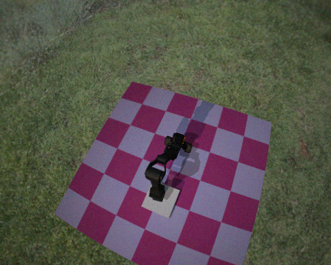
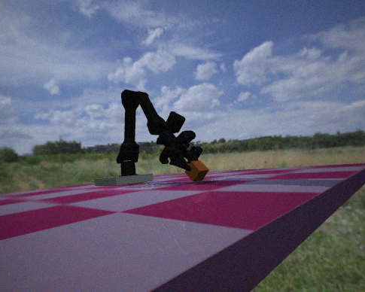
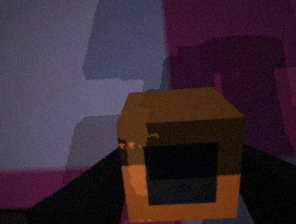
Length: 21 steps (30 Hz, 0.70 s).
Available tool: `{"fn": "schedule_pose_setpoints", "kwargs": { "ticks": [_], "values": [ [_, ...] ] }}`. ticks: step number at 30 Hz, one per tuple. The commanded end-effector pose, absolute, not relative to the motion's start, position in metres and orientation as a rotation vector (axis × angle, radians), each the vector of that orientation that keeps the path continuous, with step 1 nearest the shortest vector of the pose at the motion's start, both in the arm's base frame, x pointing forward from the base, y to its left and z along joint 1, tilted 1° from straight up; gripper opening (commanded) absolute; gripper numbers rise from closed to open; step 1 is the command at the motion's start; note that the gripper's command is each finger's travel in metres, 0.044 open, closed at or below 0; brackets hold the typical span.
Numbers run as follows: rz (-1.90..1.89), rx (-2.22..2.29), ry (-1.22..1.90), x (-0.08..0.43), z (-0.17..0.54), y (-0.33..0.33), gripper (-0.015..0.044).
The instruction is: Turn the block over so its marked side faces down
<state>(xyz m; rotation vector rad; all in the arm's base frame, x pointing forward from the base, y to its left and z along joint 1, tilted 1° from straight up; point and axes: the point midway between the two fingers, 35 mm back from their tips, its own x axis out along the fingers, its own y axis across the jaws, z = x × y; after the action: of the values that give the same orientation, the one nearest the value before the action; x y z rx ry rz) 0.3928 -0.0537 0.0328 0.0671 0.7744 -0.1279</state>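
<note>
The orange block [image 2: 197, 170] [image 3: 185, 106] is tilted, with one lower edge or corner close to the table [image 1: 224, 171] [image 2: 221, 207]. I cannot tell whether it touches. Its marked side, with a dark square [image 3: 182, 172], faces the wrist camera, slantwise up and back toward the arm. My gripper [image 2: 192, 162] is shut on the block, with one dark finger on each side in the wrist view, and slants down and away from the base. In the top view the gripper covers nearly all of the block.
The arm's upright column [image 1: 156, 186] [image 2: 129, 128] stands on a pale base plate [image 1: 164, 206] [image 2: 138, 180]. The table is checkered in magenta and pale lilac, with grass around it. Shadows of the arm fall on the table beside and beyond the gripper.
</note>
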Motion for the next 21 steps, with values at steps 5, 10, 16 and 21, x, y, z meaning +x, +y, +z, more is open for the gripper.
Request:
{"fn": "schedule_pose_setpoints", "kwargs": {
  "ticks": [5, 10, 16, 21],
  "values": [
    [-0.132, 0.054, 0.652, 0.388, 0.023, -0.053, 0.0000],
    [-0.134, 0.049, 0.574, 0.382, 0.023, -0.052, 0.0000],
    [-0.135, 0.046, 0.520, 0.377, 0.025, -0.052, 0.0000],
    [-0.135, 0.044, 0.491, 0.377, 0.027, -0.052, 0.0000]
  ]
}}
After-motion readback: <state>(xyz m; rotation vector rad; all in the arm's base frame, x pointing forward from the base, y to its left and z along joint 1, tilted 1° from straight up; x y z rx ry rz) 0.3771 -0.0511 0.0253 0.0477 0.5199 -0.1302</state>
